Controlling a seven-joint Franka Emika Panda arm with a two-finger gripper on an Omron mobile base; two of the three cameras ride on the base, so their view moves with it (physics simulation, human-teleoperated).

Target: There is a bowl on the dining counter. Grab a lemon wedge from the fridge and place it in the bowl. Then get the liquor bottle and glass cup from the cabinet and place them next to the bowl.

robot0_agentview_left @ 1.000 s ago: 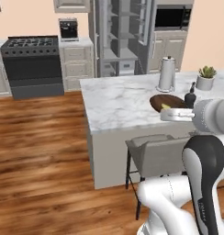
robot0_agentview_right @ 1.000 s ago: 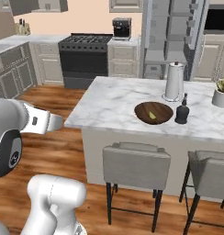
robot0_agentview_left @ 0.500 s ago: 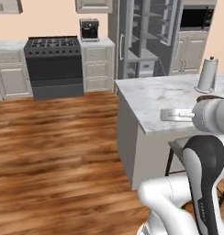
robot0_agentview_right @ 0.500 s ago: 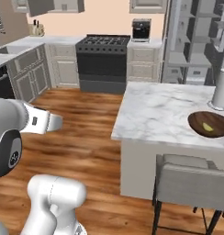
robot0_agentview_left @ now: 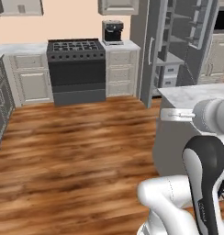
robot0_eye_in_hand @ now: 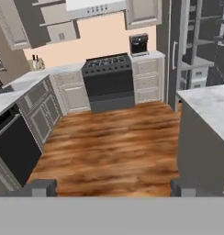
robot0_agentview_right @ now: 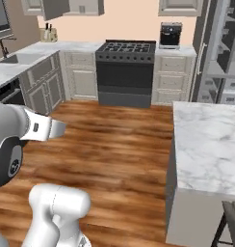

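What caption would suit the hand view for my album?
Open gripper facing a black stove across a wood floor, dining counter corner at right.

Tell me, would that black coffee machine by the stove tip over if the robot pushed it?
Probably not: the coffee machine looks boxy and squat, standing flat on the worktop. It likely feels heavy and stiff, so a low push might slide it, not topple it.

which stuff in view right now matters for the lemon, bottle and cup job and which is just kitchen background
Part of the job:
- white grey-veined marble dining counter
- tall grey fridge with open doors and grey inner shelves
- open two-finger gripper, holding nothing

Just there:
- black gas stove
- black coffee machine
- knife block
- sink
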